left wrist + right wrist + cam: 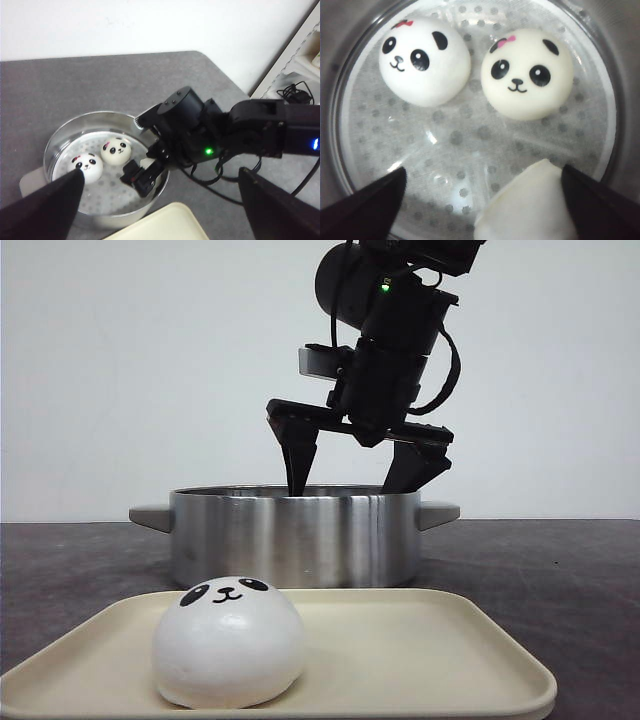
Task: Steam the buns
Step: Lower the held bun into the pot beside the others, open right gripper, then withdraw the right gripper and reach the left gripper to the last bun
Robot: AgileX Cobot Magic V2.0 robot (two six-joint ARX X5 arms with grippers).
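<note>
Right gripper (360, 465) spread wide over steamer pot (293, 537), third bun (527, 207) released near 5 o'clock inside; lift straight, then fetch tray (420, 650) bun (228, 643) at 7 o'clock.

Matte black right arm (395, 330), green status light, looped black cables, tool (360, 455) — two tapered black fingers (298, 455)
</note>
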